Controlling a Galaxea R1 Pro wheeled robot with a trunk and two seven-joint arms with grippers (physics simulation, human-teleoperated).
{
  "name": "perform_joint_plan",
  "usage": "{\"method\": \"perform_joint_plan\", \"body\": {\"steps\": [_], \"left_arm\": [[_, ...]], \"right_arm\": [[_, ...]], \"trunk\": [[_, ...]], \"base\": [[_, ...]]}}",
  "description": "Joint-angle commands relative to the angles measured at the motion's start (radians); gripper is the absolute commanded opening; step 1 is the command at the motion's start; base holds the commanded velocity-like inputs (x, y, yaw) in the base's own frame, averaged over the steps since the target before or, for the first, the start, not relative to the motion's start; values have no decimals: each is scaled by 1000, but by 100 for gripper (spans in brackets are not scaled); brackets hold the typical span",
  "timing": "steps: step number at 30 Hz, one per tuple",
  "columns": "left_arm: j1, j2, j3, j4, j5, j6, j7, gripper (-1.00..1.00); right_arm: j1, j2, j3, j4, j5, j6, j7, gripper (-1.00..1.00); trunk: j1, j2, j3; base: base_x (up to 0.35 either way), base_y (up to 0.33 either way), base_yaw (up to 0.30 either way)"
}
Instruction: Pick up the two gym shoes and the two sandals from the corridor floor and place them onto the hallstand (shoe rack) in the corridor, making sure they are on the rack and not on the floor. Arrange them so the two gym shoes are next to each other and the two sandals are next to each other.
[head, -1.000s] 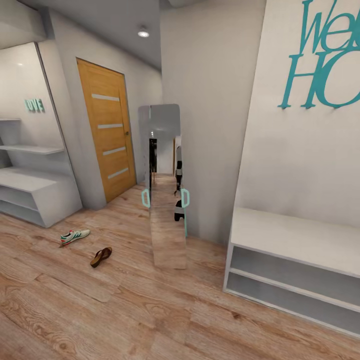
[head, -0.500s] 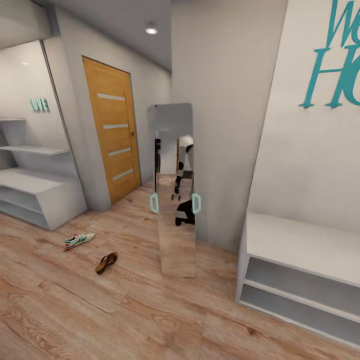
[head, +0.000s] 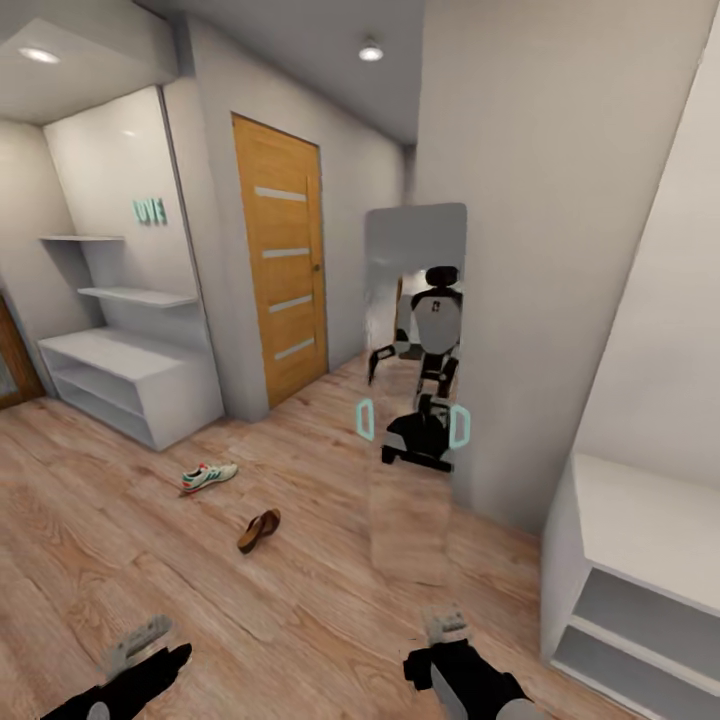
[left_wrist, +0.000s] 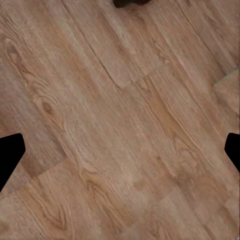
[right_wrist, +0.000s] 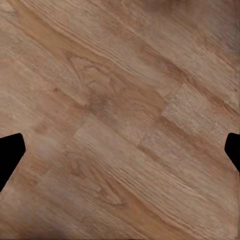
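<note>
- A white lace-up gym shoe with green stripes and a red-orange heel (head: 208, 477) is lying on the light brown wood-plank corridor floor (head: 300, 600), near the long low white hallstand with two open shelf levels (head: 130, 385) standing against the far wall.
- A brown leather flip-flop sandal with a tan footbed (head: 259, 529) is resting on the same planks, just beside the shoe and nearer the robot; one of each kind is showing, so the second shoe and second sandal are probably lying somewhere else in the corridor.
- The left gripper (head: 140, 640) and the right gripper (head: 443, 625) are hanging low over bare planks, well apart from both pieces of footwear; in each wrist view the two dark fingertips are sitting wide apart at the frame edges with nothing between them, so both are released and carrying nothing.
- A tall frameless mirror with teal handles (head: 415, 395) is leaning against the grey wall, reflecting the robot.
- A second low white unit (head: 640, 560) is standing close on the right; the risk from here is mistaking it for the rack, since it is nearer.
- Driving straight toward the shoe could also push the sandal along the floor, because it is lying between base and shoe.
</note>
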Motion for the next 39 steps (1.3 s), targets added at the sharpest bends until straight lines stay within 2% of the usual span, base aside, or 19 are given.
{"method": "perform_joint_plan", "body": {"steps": [1,2,3,4,7,10,11,15,19,21,28,39], "left_arm": [[0,-7,15,-15,17,10,3,100],[-1,-14,26,-27,37,18,6,100],[-1,-32,48,-48,103,28,26,100],[-1,-36,52,-51,124,28,37,100],[-1,-50,56,-56,168,17,72,100],[0,-67,57,-60,190,-13,105,100],[15,-81,59,-57,207,-90,135,100],[55,-85,59,-63,214,-180,143,100],[82,-91,53,-86,217,-232,145,100],[107,-95,39,-120,218,-246,145,100],[157,-98,-8,-180,217,-258,150,100],[169,-95,-26,-190,218,-259,152,100]], "right_arm": [[-12,0,0,-17,-1,13,0,100],[-21,0,0,-37,0,23,0,100],[-36,0,2,-99,0,42,0,100],[-38,0,3,-117,0,46,0,100],[-44,0,15,-153,2,56,0,100],[-49,0,45,-179,2,61,1,100],[-52,0,81,-247,0,78,1,100],[-50,0,94,-322,0,157,2,100],[-48,0,100,-359,-1,207,2,100],[-47,0,102,-369,-1,218,2,100],[-46,0,114,-378,-1,227,3,100],[-47,0,109,-378,-12,237,-1,100]], "trunk": [[0,0,0],[0,0,0],[0,0,0],[0,0,0],[0,0,0],[0,0,0],[0,0,0],[0,0,0],[0,0,0],[0,0,0],[0,0,0],[0,0,0]], "base": [[301,157,284],[303,153,284],[307,147,285],[307,147,285],[307,149,285],[306,151,285],[305,155,285],[312,138,285],[328,96,286],[335,50,287],[338,18,287],[287,148,287]]}}
